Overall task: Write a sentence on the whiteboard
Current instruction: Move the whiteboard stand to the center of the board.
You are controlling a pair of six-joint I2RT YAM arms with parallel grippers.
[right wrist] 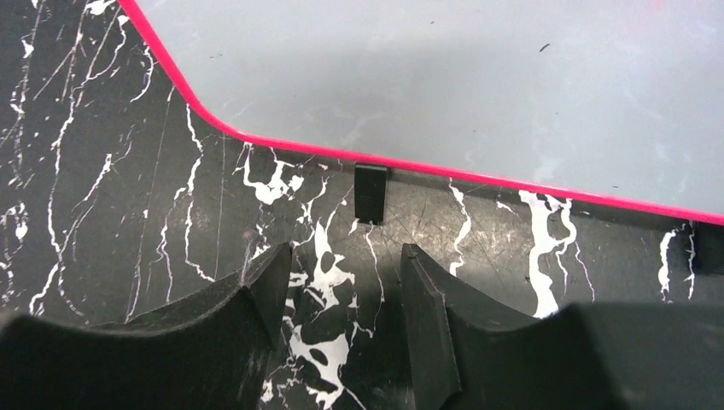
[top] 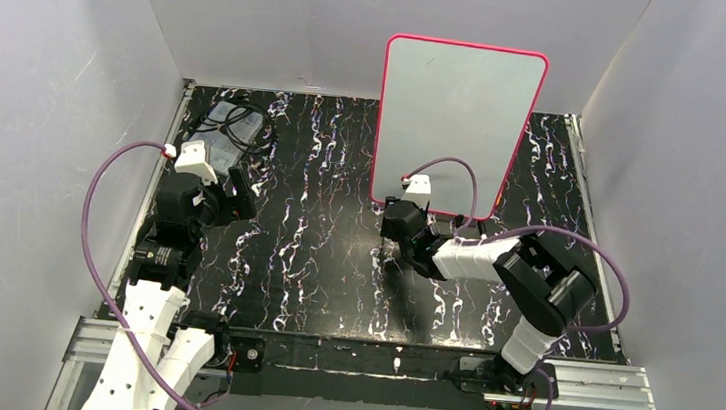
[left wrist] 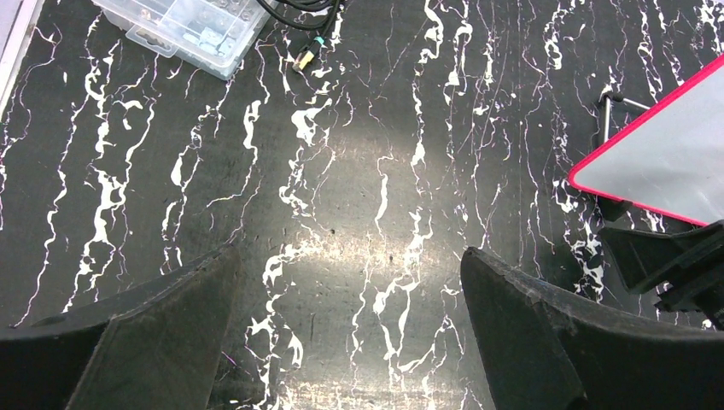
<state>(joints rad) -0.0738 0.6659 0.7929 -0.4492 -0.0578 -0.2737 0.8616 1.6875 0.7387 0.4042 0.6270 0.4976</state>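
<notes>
Nearest to us, on the black, white-veined table [top: 313,261], our left gripper [left wrist: 348,256] hangs high over the left side. Its jaws are spread wide, with only bare tabletop between them. Our right gripper [right wrist: 346,256] reaches in toward the middle and points down at the table. Its jaws stand partly apart with a modest gap, and nothing sits in that gap either. Just ahead of its fingertips is a small black foot [right wrist: 370,192] under the bottom edge of the whiteboard [top: 458,114]. The board stands upright toward the back of the table, right of centre, its pink-red frame around a pale face that shows a few tiny dark specks. Farther off, at the back left corner, lies a clear plastic box [left wrist: 183,26], with a black cable [left wrist: 299,13] beside it.
</notes>
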